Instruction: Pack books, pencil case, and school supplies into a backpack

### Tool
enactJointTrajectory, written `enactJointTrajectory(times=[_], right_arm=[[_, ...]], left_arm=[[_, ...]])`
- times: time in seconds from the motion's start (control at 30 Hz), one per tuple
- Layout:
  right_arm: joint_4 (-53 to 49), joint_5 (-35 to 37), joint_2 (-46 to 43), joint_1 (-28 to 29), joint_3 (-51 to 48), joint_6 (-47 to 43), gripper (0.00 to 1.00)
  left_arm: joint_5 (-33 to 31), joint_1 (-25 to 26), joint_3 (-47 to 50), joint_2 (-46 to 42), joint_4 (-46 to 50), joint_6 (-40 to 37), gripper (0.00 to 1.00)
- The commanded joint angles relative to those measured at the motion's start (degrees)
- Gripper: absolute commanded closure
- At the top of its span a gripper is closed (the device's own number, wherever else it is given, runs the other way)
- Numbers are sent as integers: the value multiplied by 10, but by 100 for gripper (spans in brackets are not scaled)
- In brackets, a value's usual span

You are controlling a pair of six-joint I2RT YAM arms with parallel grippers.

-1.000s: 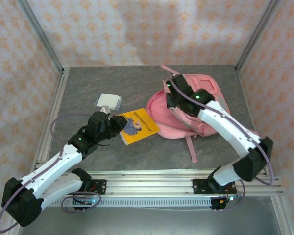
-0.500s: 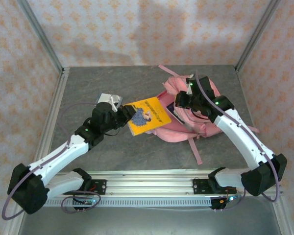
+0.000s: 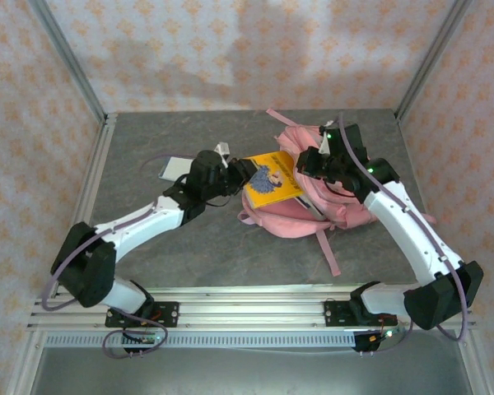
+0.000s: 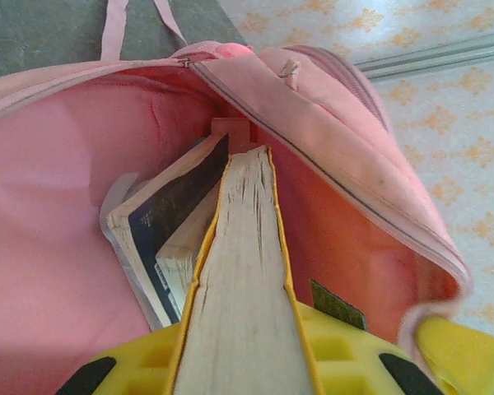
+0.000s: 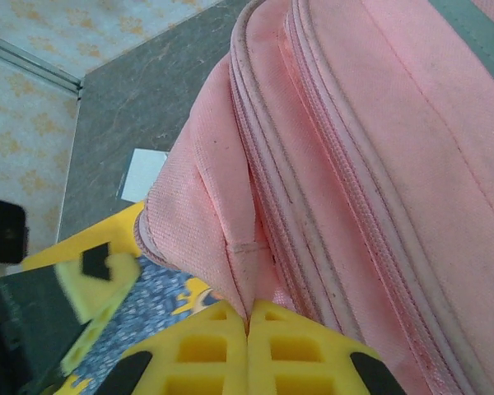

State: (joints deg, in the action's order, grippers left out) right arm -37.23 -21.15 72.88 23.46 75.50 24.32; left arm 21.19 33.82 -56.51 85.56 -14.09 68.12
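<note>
Left wrist | left gripper (image 4: 247, 366) pinched yellow book (image 4: 243, 271), frame centre, far end inside pink backpack (image 4: 58, 247) | right gripper (image 5: 249, 325) pressed together on its flap

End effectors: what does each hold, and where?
Left end effector clamps the yellow book by its near edge; right end effector pinches the backpack by its opening's rim.

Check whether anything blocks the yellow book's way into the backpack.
Nothing visible does. The left gripper has the yellow book edge-first inside the open backpack. The two books inside lie to its left, and the right gripper pinches the fabric at the opening.
</note>
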Motion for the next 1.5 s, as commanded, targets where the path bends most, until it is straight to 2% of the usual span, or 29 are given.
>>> enactJointTrajectory(times=[0.0, 0.23, 0.33, 0.43, 0.47, 0.5, 0.57, 0.6, 0.7, 0.83, 1.0, 1.27, 1.4, 1.47], right_arm=[[66, -38, -19, 1, 36, 25, 100], [139, -54, -15, 1, -6, 88, 100], [169, -63, -5, 1, -19, 112, 100], [188, -67, 8, 2, -26, 127, 100], [196, -69, 13, 1, -29, 131, 100], [202, -69, 16, 1, -31, 134, 100], [206, -62, 23, 1, -33, 135, 100], [205, -61, 26, 0, -32, 133, 100], [188, -51, 29, -3, -23, 115, 100], [165, -41, 25, -20, -19, 91, 100], [155, -35, 15, -46, -34, 73, 100], [126, -11, 30, -60, -66, 27, 100], [141, -15, 30, -61, -88, 32, 100], [153, -42, 36, -60, -96, 36, 100]], left_arm=[[-16, 15, -60, 38, -65, 6, 100], [-43, 46, -167, 170, -75, -1, 100], [-23, 48, -262, 265, -63, 1, 100], [26, 64, -402, 378, -30, 8, 100], [42, 71, -451, 411, -11, 0, 98], [52, 78, -505, 446, 20, -14, 91], [55, 87, -583, 494, 89, -35, 73], [59, 89, -590, 502, 90, -31, 67], [62, 87, -558, 489, 58, -21, 49], [60, 78, -499, 435, 75, -55, 36], [54, 48, -386, 350, 65, -67, 33], [89, -13, -239, 222, 80, -129, 33], [86, -47, -176, 167, 89, -148, 33], [69, -63, -167, 147, 120, -170, 34]])
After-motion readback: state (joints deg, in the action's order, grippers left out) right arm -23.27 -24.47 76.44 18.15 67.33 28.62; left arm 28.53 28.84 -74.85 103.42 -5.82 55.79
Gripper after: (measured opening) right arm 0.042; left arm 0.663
